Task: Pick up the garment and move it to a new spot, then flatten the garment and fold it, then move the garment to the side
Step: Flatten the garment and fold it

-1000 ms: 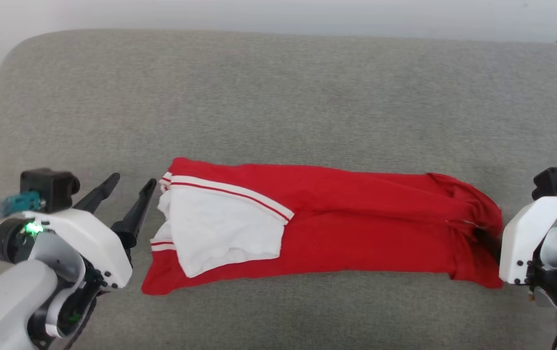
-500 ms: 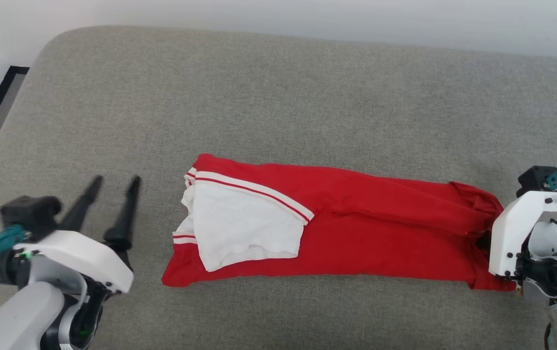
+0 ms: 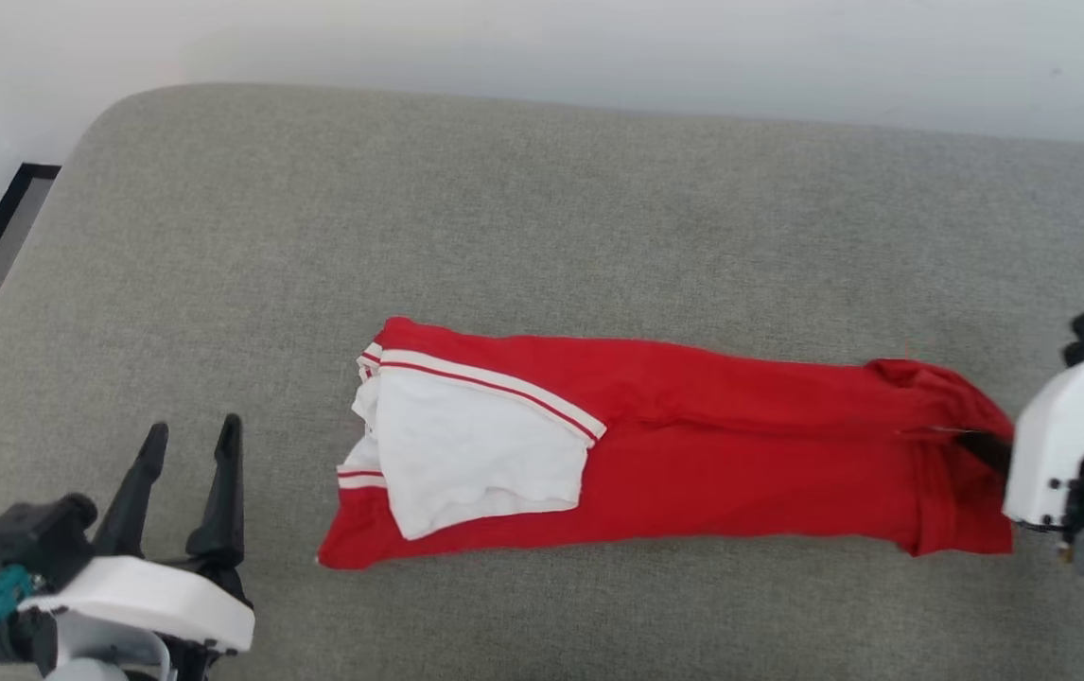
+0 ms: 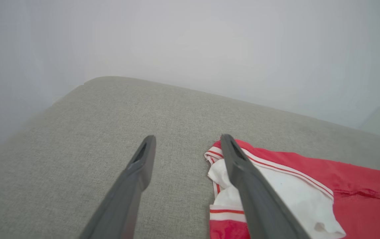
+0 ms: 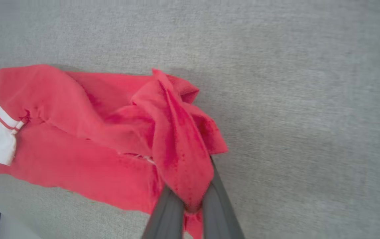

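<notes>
The garment [image 3: 693, 454], folded into a long strip, lies across the grey cushion [image 3: 542, 218], nearer its near edge. The right gripper [image 5: 189, 204] is clenched on its bunched right end; pulling from that single pinch could drag the fold apart. The left gripper [image 3: 193, 427] gapes empty off the left end.

Garment [image 3: 722, 454]: 1, lying between left gripper [image 3: 194, 427] and right gripper [image 5: 191, 207]. Grippers: 2. Grey cushion [image 3: 542, 208]: 1, beneath both grippers.
</notes>
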You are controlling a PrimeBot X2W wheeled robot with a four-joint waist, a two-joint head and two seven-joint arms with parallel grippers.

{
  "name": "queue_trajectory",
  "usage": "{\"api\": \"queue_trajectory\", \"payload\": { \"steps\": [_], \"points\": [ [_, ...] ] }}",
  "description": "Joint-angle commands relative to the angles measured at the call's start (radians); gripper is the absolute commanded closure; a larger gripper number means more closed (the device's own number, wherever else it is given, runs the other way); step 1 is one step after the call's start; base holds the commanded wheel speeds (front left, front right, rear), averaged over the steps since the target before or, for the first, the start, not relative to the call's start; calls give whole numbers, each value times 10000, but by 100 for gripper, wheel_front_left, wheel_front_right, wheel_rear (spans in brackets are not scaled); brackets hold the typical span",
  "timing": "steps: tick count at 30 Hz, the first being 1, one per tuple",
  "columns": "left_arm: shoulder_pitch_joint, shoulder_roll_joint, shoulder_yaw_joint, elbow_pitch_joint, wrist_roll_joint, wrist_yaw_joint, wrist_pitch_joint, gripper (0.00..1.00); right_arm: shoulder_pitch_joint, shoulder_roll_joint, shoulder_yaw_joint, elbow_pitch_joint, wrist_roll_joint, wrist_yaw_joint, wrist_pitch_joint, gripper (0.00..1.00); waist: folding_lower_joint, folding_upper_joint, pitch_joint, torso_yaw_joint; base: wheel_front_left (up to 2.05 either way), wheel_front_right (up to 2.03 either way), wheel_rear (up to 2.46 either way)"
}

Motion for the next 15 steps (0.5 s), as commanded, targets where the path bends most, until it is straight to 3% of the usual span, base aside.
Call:
{"api": "queue_trajectory", "payload": {
  "steps": [1,7,15],
  "points": [
    [295,-306,337,23,275,-156,-47,0,157,-129,-260,-54,55,2,5,100,0,0,-84,-66,0,0,0],
    [905,-1337,1247,174,1038,-745,-48,0,272,-455,-1278,214,-202,0,27,100,0,0,-245,-218,0,0,0],
    [1166,-2207,2083,589,1843,-1506,-49,0,-10,-1024,-2014,733,-756,2,-39,100,0,0,-323,-302,0,0,0]
  ]
}}
